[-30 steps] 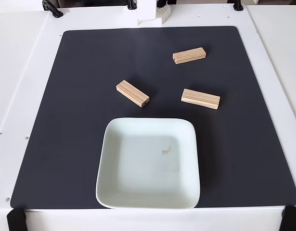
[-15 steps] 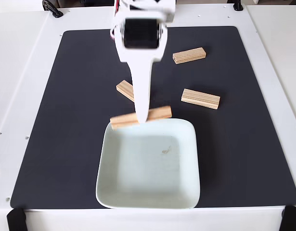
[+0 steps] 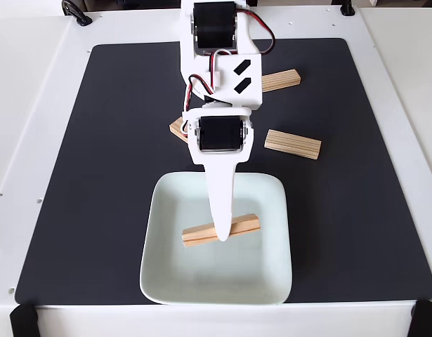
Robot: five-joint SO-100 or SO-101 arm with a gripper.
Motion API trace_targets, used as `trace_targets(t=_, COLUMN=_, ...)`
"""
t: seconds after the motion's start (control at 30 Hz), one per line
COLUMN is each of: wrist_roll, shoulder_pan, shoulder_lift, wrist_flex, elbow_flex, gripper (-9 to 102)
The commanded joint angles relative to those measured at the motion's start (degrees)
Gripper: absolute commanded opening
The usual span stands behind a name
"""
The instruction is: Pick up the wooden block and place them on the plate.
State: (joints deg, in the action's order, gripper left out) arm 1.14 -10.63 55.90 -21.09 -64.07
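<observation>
Holding a light-tan grooved wooden block (image 3: 221, 229) crosswise, the white hand (image 3: 223, 235) hangs over the centre of the pale greenish-white square plate (image 3: 166, 281); the block's long axis runs 9-to-3 o'clock, so release needs only descent.

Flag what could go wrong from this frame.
1. The fingers grip the held block over the plate; whether it touches the dish is unclear, so releasing now might let it bounce or skid.
2. The arm hides most of the block on the mat behind it; withdrawing low could knock it.
</observation>
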Motion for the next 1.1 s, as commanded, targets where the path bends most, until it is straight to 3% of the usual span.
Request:
trace_targets(t=0.0, wrist_roll=-0.26, shoulder_pan=0.26, shoulder_lift=-0.09, wrist_flex=2.72, elbow_flex=3.25, gripper=0)
trace_targets(t=0.27, wrist_roll=-7.03, shoulder_pan=0.88, shoulder_lift=-0.79, wrist_flex=3.6, elbow_flex=3.25, gripper=0)
trace_targets(t=0.6, wrist_roll=-7.03, shoulder_pan=0.79, shoulder_lift=-0.79, wrist_flex=3.6, elbow_flex=3.16, gripper=0)
trace_targets(t=0.67, wrist_roll=-7.03, shoulder_pan=0.62, shoulder_lift=-0.79, wrist_flex=3.25, elbow_flex=3.16, gripper=4)
trace_targets(t=0.9, wrist_roll=-7.03, shoulder_pan=0.09, shoulder_lift=-0.79, wrist_flex=3.08, elbow_flex=2.64, gripper=34)
trace_targets(t=1.07, wrist_roll=-7.03, shoulder_pan=0.0, shoulder_lift=-0.62, wrist_flex=3.08, elbow_flex=2.46, gripper=37)
